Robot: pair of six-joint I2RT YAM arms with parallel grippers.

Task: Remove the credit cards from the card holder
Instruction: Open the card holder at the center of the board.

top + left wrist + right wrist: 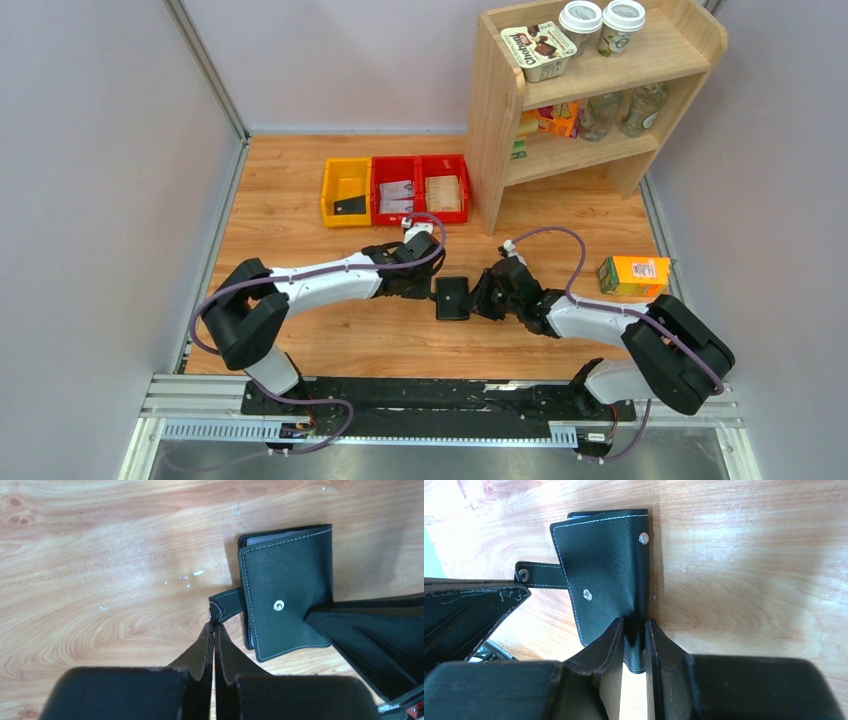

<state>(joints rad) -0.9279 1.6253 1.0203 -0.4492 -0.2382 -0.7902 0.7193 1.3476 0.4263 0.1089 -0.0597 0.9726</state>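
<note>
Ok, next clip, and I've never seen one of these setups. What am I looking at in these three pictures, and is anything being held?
Two robot arms are bolted at the near edge of a wooden table. The wide picture comes from a fixed camera above and behind them. The other two come from a camera on each wrist, so the dark shapes at the bottom are that arm's own fingers. Between the arms is a black card holder, folded shut with its strap tab undone. The right gripper is clamped on the holder's folded edge. The left gripper is shut, apparently pinching the strap's end. Further back are a yellow bin, two red bins and a wooden shelf. An orange carton sits to the right.
</note>
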